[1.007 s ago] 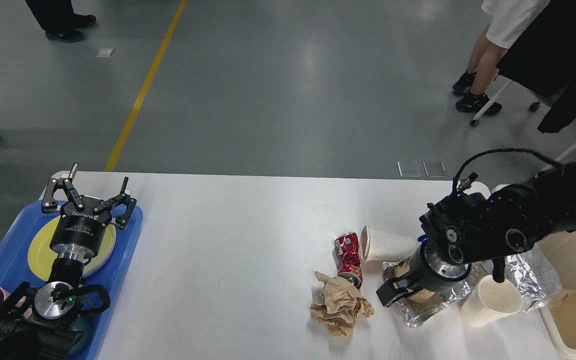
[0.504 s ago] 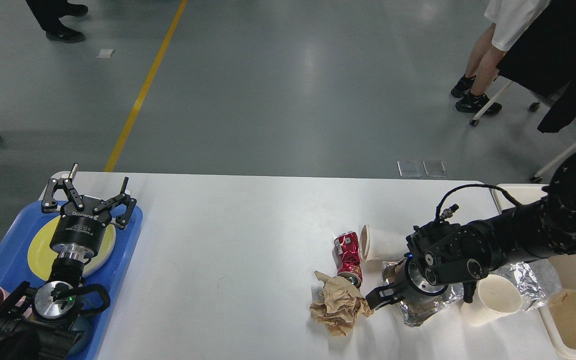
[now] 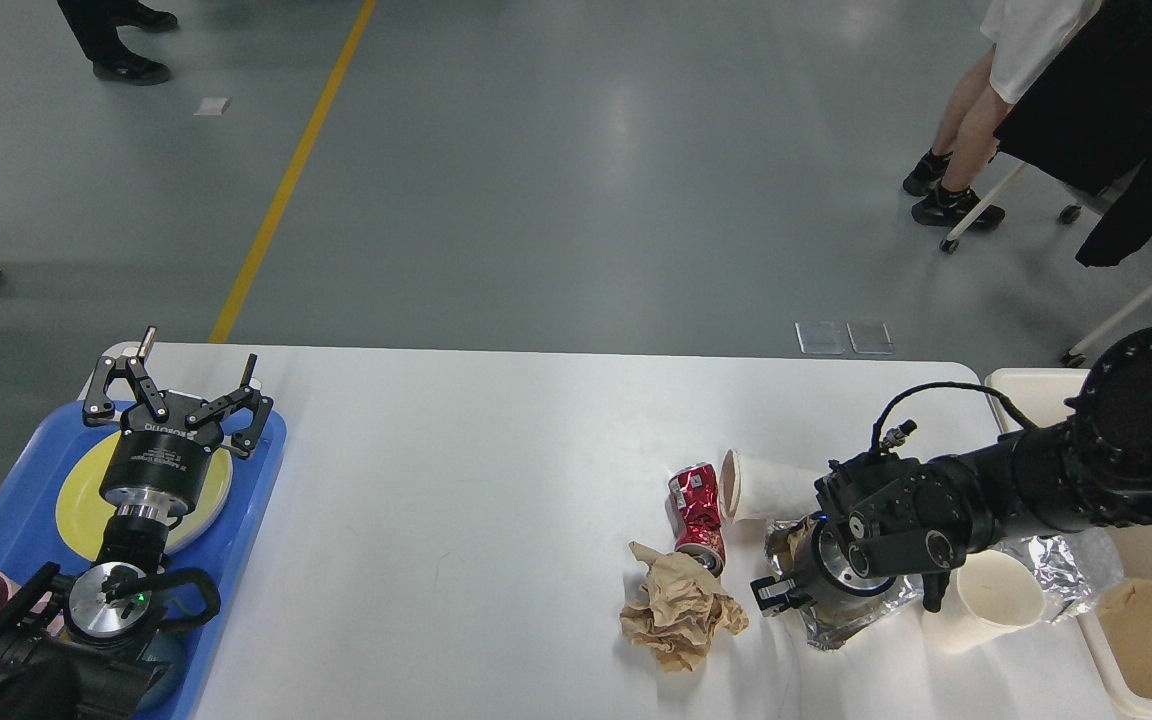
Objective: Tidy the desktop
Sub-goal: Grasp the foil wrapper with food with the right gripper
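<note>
Black fingers of the left gripper stand spread wide above the yellow plate on the blue tray, holding nothing. The right gripper points down at the crumpled foil, just beside the brown paper wad; I cannot tell how its fingers stand. White and smooth, the bench fills the middle of the view, carrying a crushed red can, a paper cup on its side and another cup. Print on the can is too small to read.
</note>
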Motion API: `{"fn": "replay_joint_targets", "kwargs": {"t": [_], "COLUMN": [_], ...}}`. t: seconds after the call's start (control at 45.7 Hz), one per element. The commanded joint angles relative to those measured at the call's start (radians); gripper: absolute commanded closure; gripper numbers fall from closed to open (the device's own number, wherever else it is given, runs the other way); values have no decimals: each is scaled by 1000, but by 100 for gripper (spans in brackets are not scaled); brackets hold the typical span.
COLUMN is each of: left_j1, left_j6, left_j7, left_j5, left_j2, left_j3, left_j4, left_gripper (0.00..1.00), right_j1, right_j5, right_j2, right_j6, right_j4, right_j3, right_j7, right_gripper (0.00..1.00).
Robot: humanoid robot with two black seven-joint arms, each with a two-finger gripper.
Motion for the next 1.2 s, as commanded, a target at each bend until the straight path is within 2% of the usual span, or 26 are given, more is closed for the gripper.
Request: {"fn": "replay_joint_targets", "kwargs": {"t": [0.0,0.109,0.263,0.701,0.854,0.985,1.182], "left_j1": [0,0,0,0,0,-2,0], "left_j6": [0,0,0,0,0,0,0], "left_j7": [0,0,0,0,0,1,0], "left_j5": [0,0,0,0,0,0,0], "left_j2": [0,0,0,0,0,0,0], "left_j3": [0,0,0,0,0,0,0], "left_j4": [0,0,0,0,0,0,0], "left_gripper": [3,3,3,3,3,3,3], "right_j1": [-17,-23,-29,-28,-8,70,262], "right_j5": [0,0,0,17,66,112,186], "right_j2": [0,2,6,12,5,-11,-55], "right_j6": [0,0,1,15,18,20,82], "right_j4": [-21,-21,-21,-10,10,68,176], "right_j3": [0,0,1,5,6,-5,-34], "right_j7": [-1,1,1,-2,-20,-20,-37], "right_gripper": [63,76,100,100,100,100,100]}}
